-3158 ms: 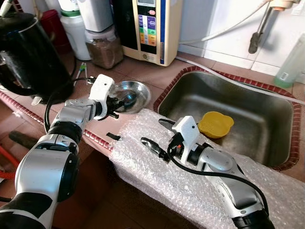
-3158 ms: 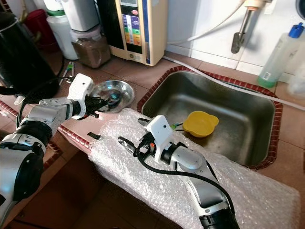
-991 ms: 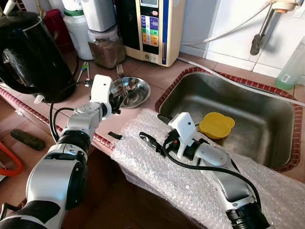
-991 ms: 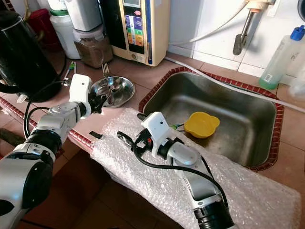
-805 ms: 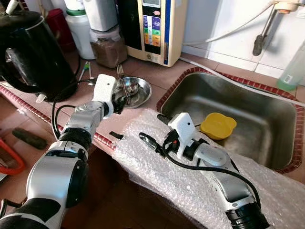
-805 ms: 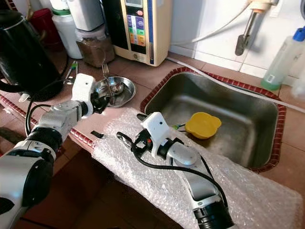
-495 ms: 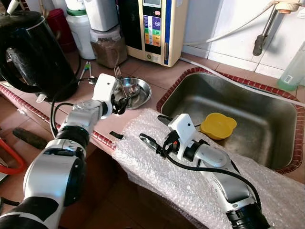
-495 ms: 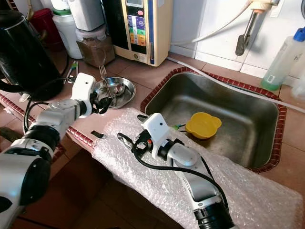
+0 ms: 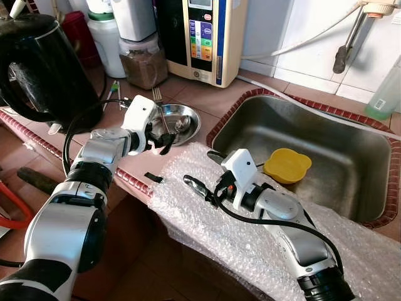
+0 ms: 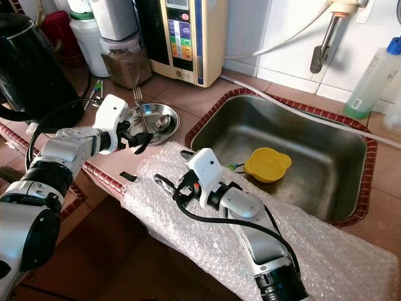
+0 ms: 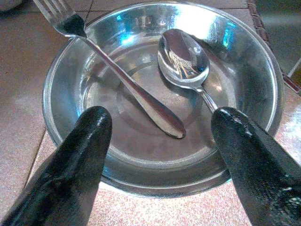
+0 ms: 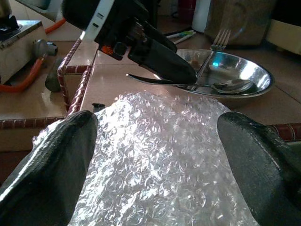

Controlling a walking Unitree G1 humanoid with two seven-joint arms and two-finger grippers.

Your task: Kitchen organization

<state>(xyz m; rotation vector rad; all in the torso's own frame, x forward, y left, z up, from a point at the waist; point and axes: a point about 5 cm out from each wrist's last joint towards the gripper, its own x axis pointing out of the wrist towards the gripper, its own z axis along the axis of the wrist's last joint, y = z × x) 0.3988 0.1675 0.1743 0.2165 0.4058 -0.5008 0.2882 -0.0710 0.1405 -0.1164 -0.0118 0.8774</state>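
Hovering just at the near rim of the steel bowl (image 9: 178,120), the left gripper (image 9: 164,137) has its two black fingers spread wide with nothing between them — the left wrist view shows the fingertips (image 11: 89,136) on either side of the bowl's near edge, not clamped on it. Inside the bowl lie a fork (image 11: 117,77), tines sticking out over the far rim, and a spoon (image 11: 184,59) with its handle running toward the near rim. The bowl sits on the reddish tile counter (image 9: 207,100), just left of the sink (image 9: 351,163).

Over on the right, the right gripper (image 9: 202,188) floats low over a sheet of bubble wrap (image 9: 207,232) draped over the counter's front edge, fingers also wide apart and holding nothing. A yellow dish (image 9: 287,165) sits in the sink. To the left of the bowl there's a black kettle (image 9: 44,69), and behind the bowl a jar of brown stuff (image 9: 143,63) and a beige water filter unit (image 9: 203,34) against the wall.
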